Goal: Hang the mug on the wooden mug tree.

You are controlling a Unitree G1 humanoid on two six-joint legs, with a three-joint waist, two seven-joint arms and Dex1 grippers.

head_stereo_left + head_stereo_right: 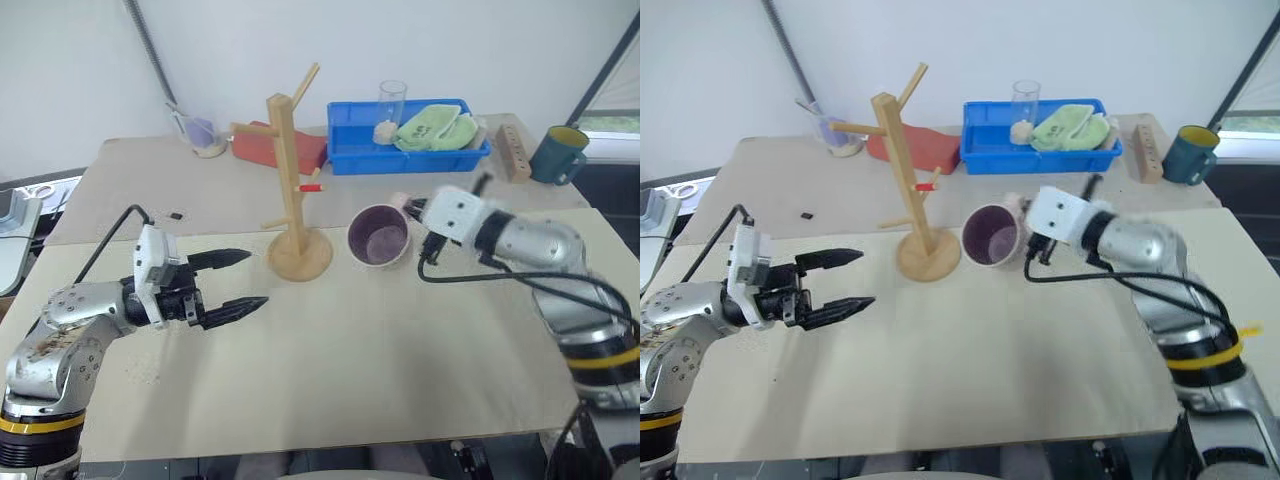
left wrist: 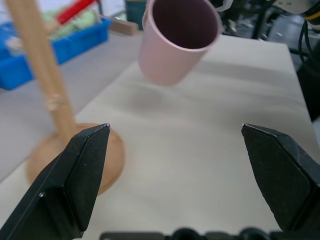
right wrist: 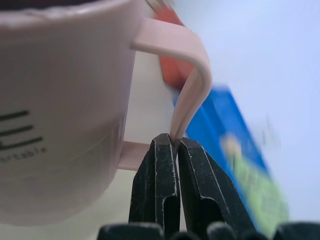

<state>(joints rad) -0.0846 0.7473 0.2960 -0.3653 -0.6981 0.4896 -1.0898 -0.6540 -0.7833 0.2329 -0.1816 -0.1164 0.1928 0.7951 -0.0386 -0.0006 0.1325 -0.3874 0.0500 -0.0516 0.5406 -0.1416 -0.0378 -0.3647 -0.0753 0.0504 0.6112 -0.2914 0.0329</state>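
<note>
Here the right gripper (image 3: 175, 145) pinches the mug (image 1: 378, 236) by its handle (airborne); left gripper (image 1: 244, 279) gapes, level.

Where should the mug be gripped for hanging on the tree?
By its handle, as the right gripper pinches it now, from the side away from the tree. That leaves the loop's opening free for a peg.

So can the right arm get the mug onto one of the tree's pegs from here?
Probably yes: the right gripper is shut on the mug by its handle, lifted beside the wooden mug tree, with nothing between them.
</note>
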